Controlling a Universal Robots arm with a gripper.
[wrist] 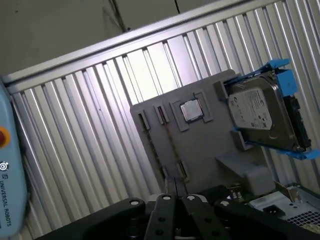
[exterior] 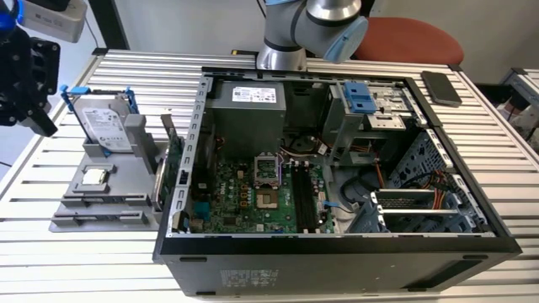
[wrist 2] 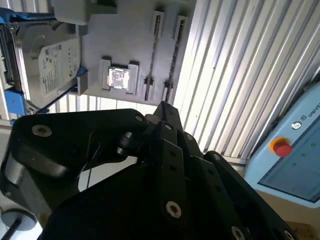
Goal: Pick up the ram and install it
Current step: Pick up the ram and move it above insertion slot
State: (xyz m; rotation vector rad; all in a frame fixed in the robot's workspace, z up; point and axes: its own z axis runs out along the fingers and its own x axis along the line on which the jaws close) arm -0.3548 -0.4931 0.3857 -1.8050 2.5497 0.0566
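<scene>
Gripper [exterior: 47, 126]: black, hanging over the table's edge at the exterior view's left, above and beside the tray and well apart from the case.
Fingers [wrist: 164, 205]: in both wrist views the tips [wrist 2: 162, 107] are pressed together, with nothing pinched between them.
Ram: whether it sits in a tray slot or a board slot, I cannot tell.
Tray [exterior: 126, 186]: grey, flat on the table, just beside the case on the exterior view's left.
Tray slots [exterior: 101, 201]: 2 long parallel ones at the near end. From above, in the first wrist view, each shows as a thin line [wrist: 171, 147] between 2 end clips.
Chip [exterior: 94, 177]: small, square and silver, in its seat between the slots and the drive.
Drive [exterior: 108, 123]: silver, in a blue frame, standing tilted at the tray's far end.
Card [exterior: 173, 164]: on edge between tray and case.
Case [exterior: 337, 243]: black, lying on its side with the lid off.
Board [exterior: 244, 202]: green, flat inside the case.
Board slots [exterior: 307, 196]: long dark strips beside the processor socket.
Arm [exterior: 312, 25]: its base stands behind the case.
Phone [exterior: 440, 87]: dark, on the table by the case's far corner.
Table [exterior: 84, 265]: ribbed metal slats.
</scene>
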